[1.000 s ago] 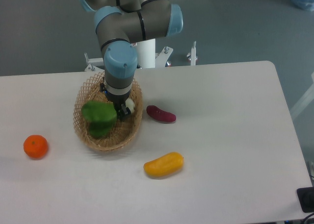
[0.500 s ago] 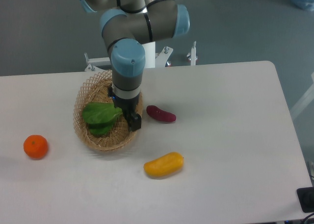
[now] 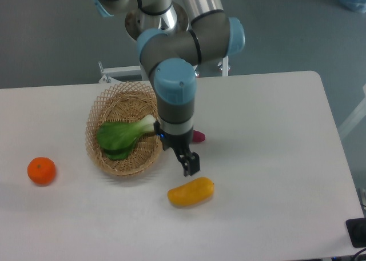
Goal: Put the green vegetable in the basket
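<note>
On the white worktop (image 3: 269,135) there is one basket (image 3: 123,129), one green vegetable (image 3: 123,136), one yellow vegetable (image 3: 191,192), one orange fruit (image 3: 42,171) and one purple vegetable (image 3: 198,137), mostly hidden behind the arm. The green vegetable lies inside the basket, to the left of the hand (image 3: 189,165), its long axis running roughly left to right with the pale stem end toward the hand and the leaves away. The hand holds nothing and hangs just above the yellow vegetable; its fingers are wide apart.

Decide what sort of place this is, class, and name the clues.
Probably a robotics lab: a robot arm fixed at a plain white table, with toy food like the green vegetable in a basket and an orange.
</note>
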Controlling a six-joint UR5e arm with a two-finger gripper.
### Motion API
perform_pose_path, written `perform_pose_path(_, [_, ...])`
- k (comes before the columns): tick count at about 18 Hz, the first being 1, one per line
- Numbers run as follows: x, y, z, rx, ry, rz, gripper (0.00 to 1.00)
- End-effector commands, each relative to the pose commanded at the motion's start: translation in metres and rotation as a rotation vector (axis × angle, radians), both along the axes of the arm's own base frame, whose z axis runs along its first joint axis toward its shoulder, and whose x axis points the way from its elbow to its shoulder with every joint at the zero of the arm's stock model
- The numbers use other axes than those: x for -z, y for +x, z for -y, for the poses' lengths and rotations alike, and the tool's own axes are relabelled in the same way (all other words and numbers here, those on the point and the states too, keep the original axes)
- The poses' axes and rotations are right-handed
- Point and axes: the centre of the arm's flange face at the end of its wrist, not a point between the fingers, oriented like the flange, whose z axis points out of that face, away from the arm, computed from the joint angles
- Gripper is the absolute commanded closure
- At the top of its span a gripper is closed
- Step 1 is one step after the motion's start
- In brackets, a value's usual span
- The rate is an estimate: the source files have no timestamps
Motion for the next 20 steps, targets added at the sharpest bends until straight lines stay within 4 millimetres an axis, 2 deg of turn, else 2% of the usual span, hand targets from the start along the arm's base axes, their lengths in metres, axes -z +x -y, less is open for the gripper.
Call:
perform_pose_path(1, [-0.001, -0.015, 0.003, -0.017, 0.004, -0.005, 0.0])
perform_pose_path(7, [-0.004, -0.074, -0.012, -0.057, 0.032, -0.035, 0.0])
perform_pose_path(10, [-0.007, -0.103, -0.009, -0.079, 0.018, -0.024, 0.0])
perform_pose_path(15, [0.0, -0.141, 0.019, -0.087, -0.004, -0.012, 0.0])
perform_pose_path(20, [0.005, -0.158, 0.037, -0.101, -0.013, -0.008, 0.0])
